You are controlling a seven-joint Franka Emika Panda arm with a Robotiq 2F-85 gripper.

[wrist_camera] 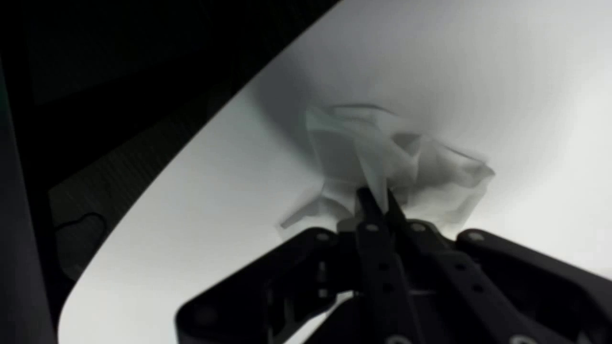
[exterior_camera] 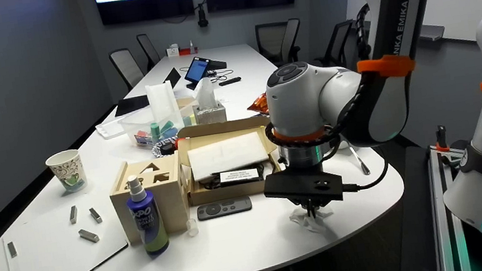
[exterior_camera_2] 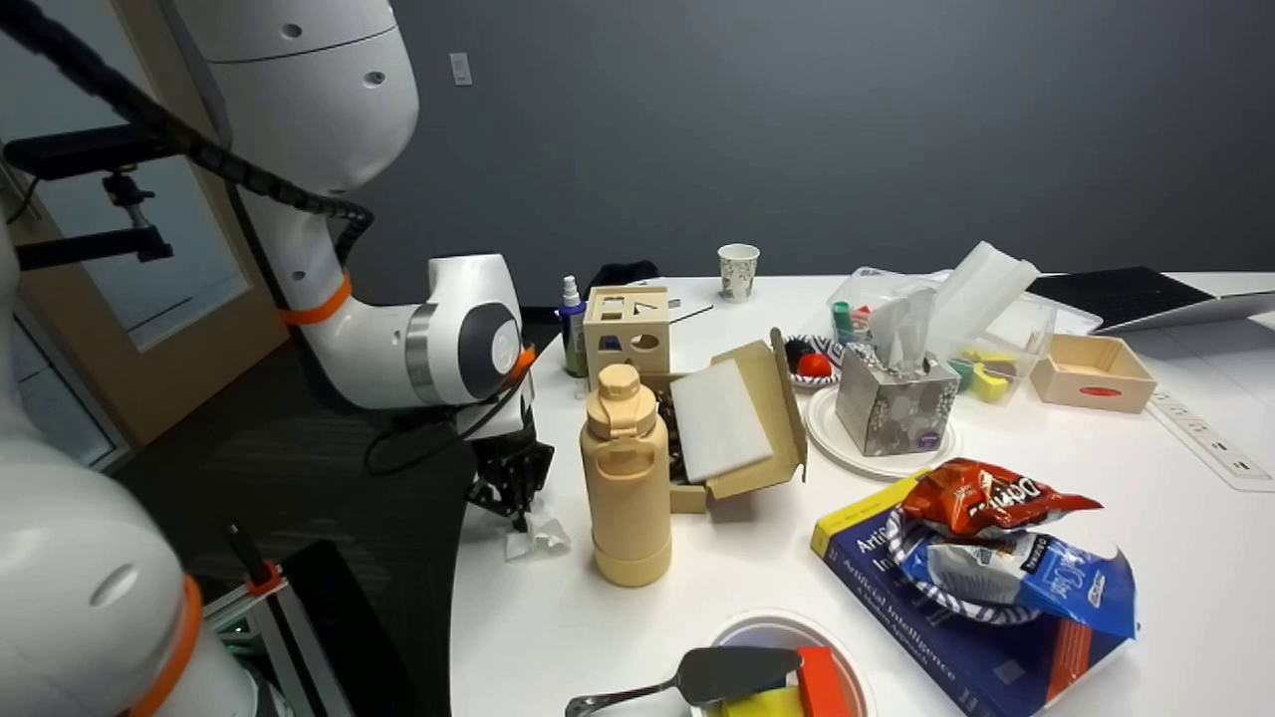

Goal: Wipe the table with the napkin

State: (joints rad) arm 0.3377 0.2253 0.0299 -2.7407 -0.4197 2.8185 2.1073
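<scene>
The white table (exterior_camera: 221,258) fills much of both exterior views, and its rounded edge crosses the wrist view (wrist_camera: 191,248). The crumpled white napkin (exterior_camera: 314,226) lies near the rounded end of the table. It also shows in an exterior view (exterior_camera_2: 544,538) and in the wrist view (wrist_camera: 444,186). My gripper (exterior_camera: 312,213) points down right at the napkin. In the wrist view the fingertips (wrist_camera: 377,197) are shut on a pinched fold of it. The rest of the napkin spreads around the fingertips, on or just above the table top. Part of it is hidden behind the fingers.
A tan bottle (exterior_camera_2: 628,488) stands close to the napkin. An open cardboard box (exterior_camera: 230,192), a remote (exterior_camera: 224,208), a wooden shape box (exterior_camera: 175,207) and a spray bottle (exterior_camera: 152,230) stand farther along. A bowl with a spatula (exterior_camera_2: 732,677) and a book (exterior_camera_2: 926,617) are also on the table.
</scene>
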